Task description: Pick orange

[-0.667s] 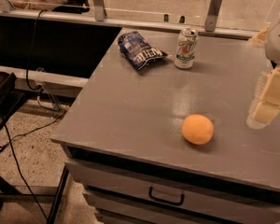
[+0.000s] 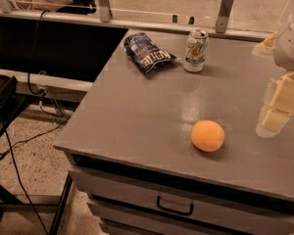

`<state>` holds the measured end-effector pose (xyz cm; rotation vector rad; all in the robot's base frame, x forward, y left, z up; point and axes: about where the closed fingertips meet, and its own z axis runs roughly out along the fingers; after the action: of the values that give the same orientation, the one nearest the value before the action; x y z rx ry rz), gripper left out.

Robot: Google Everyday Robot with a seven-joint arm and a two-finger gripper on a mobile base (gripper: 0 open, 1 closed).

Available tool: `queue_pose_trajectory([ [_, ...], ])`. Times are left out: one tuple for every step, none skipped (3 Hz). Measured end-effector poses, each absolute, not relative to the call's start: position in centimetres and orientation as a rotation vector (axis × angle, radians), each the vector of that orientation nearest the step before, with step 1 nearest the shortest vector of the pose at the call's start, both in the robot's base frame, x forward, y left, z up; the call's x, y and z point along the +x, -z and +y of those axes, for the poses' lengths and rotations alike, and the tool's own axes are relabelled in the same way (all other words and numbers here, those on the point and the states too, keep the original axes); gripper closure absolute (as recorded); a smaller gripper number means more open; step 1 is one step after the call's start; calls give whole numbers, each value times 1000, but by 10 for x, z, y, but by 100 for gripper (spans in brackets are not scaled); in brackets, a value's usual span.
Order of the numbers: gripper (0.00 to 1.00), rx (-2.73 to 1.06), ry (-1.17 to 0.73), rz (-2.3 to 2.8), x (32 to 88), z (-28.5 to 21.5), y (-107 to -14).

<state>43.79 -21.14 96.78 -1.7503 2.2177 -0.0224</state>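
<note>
Grey cabinet top (image 2: 132,116), blue chip bag (image 2: 148,53) lying crumpled at the back, white-green soda can (image 2: 195,50) upright just right of the bag, not touching it, both well apart from the gripper (image 2: 274,114) hanging over the cabinet's right edge. Drawer (image 2: 137,195) under the top with a dark handle (image 2: 174,208). Black cables (image 2: 36,58) hang and trail left over speckled floor (image 2: 34,180), metal posts (image 2: 225,4) along a ledge behind.

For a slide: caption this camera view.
Robot hand hovers beside the orange on the grey cabinet, can and chip bag behind.
</note>
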Motion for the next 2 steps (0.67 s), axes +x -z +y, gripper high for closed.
queue_pose_trajectory([
  [0,-1820,-65,2208,434,-192,-942],
  [0,-1886,-144,2198,426,-172,-910],
])
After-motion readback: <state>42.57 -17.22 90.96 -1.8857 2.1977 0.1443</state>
